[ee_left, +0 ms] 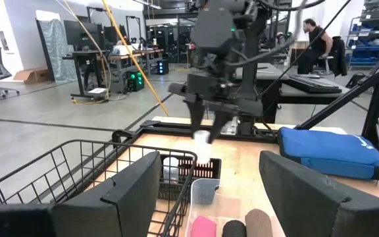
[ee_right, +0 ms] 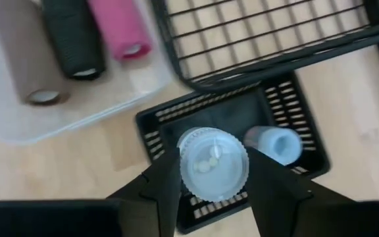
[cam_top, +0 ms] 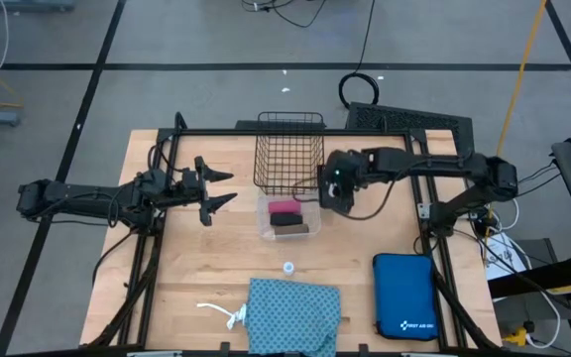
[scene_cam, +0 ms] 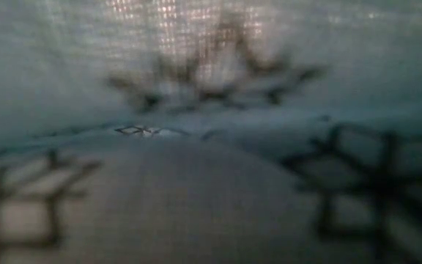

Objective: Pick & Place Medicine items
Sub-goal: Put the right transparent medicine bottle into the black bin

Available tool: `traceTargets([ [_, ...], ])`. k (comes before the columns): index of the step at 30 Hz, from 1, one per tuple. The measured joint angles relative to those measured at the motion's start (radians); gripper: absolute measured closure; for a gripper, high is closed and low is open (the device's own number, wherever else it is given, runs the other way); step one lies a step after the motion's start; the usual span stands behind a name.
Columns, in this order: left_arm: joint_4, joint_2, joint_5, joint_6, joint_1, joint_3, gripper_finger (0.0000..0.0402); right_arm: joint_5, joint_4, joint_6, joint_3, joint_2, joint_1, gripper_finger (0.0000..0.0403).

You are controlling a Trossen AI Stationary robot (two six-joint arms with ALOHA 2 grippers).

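Your right gripper (ee_right: 212, 187) is closed on a vial (ee_right: 213, 163), cap up, above the small black crate (ee_right: 295, 128) where another vial (ee_right: 274, 145) already lies, probably for a straight drop. Left gripper (cam_top: 213, 189) waits open nearby. Rolls (ee_right: 74, 36) are in the clear tray (ee_right: 18, 128).

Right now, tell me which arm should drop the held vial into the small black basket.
Right. The right gripper already grips a vial directly above the small black basket, where another vial lies. The left gripper waits open, farther off.
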Motion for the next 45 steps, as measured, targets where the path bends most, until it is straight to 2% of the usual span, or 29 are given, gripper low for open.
traceTargets([
  [11,0.000,0.000,0.000,0.000,0.000,0.000,0.0133,-0.003,0.048,-0.019,0.000,0.005,-0.093,0.0266],
  [21,0.000,0.000,0.000,0.000,0.000,0.000,0.0133,-0.001,0.078,-0.037,0.000,0.071,-0.100,0.0266],
  [32,0.000,0.000,0.000,0.000,0.000,0.000,0.0133,0.050,0.109,-0.035,-0.003,0.071,-0.109,0.0266],
  [45,0.000,0.000,0.000,0.000,0.000,0.000,0.0133,0.045,0.249,-0.011,-0.180,0.071,-0.125,0.0266],
])
